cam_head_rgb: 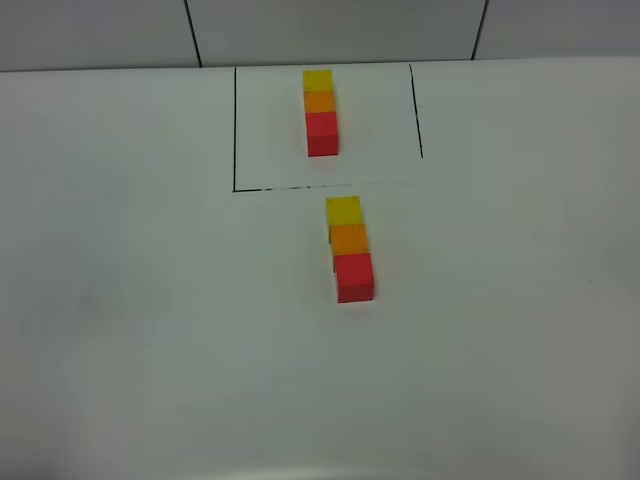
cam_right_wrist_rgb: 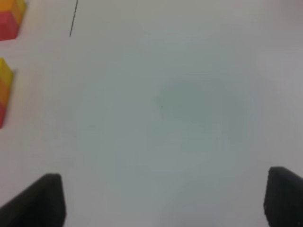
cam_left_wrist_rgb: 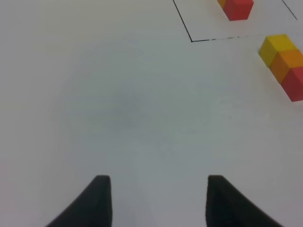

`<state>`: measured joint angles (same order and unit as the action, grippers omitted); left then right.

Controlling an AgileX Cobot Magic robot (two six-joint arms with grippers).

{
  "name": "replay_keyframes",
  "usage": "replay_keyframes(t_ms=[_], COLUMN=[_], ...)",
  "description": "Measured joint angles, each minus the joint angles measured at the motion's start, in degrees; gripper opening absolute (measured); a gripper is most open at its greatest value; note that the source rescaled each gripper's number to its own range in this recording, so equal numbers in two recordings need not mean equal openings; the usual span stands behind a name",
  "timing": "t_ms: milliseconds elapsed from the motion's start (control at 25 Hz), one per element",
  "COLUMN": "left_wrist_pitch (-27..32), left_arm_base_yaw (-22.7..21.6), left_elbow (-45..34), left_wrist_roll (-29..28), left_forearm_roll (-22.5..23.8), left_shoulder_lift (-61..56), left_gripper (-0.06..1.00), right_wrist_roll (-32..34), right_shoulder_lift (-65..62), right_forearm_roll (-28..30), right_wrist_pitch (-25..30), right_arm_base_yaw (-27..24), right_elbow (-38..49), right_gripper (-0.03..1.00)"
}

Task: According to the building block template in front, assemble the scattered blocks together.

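Observation:
The building block template (cam_head_rgb: 320, 110) is a yellow, orange and red row inside a black drawn frame at the back of the table. Just in front of the frame the scattered blocks stand touching in a similar row: yellow (cam_head_rgb: 343, 210), orange (cam_head_rgb: 349, 240), red (cam_head_rgb: 354, 276). The left wrist view shows this row (cam_left_wrist_rgb: 284, 64) far off to one side. Neither arm appears in the high view. My left gripper (cam_left_wrist_rgb: 155, 189) is shut and holds nothing; only two dark finger parts show. My right gripper (cam_right_wrist_rgb: 165, 189) is open and empty over bare table, with the blocks (cam_right_wrist_rgb: 4, 90) far to its side.
The white table (cam_head_rgb: 150, 330) carries only the two rows and the black frame line (cam_head_rgb: 234, 130). A tiled wall (cam_head_rgb: 330, 30) rises behind the table's far edge.

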<state>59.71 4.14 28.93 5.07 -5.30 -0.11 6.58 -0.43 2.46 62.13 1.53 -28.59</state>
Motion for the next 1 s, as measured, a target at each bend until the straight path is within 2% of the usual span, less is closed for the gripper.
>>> replay_keyframes(t_ms=[400, 600, 1000], left_wrist_pitch=[0.00, 0.00, 0.00], left_arm_base_yaw=[0.00, 0.00, 0.00], left_elbow=[0.00, 0.00, 0.00], left_wrist_roll=[0.00, 0.00, 0.00], left_forearm_roll=[0.00, 0.00, 0.00], left_shoulder_lift=[0.00, 0.00, 0.00], left_gripper=[0.04, 0.04, 0.04], right_wrist_roll=[-0.14, -3.46, -4.13], right_shoulder_lift=[0.00, 0.00, 0.00], right_forearm_roll=[0.00, 0.00, -0.05], right_wrist_pitch=[0.00, -0.04, -0.04], right_arm_base_yaw=[0.00, 0.00, 0.00], right_elbow=[0.00, 0.00, 0.00], right_gripper=[0.71, 0.71, 0.71])
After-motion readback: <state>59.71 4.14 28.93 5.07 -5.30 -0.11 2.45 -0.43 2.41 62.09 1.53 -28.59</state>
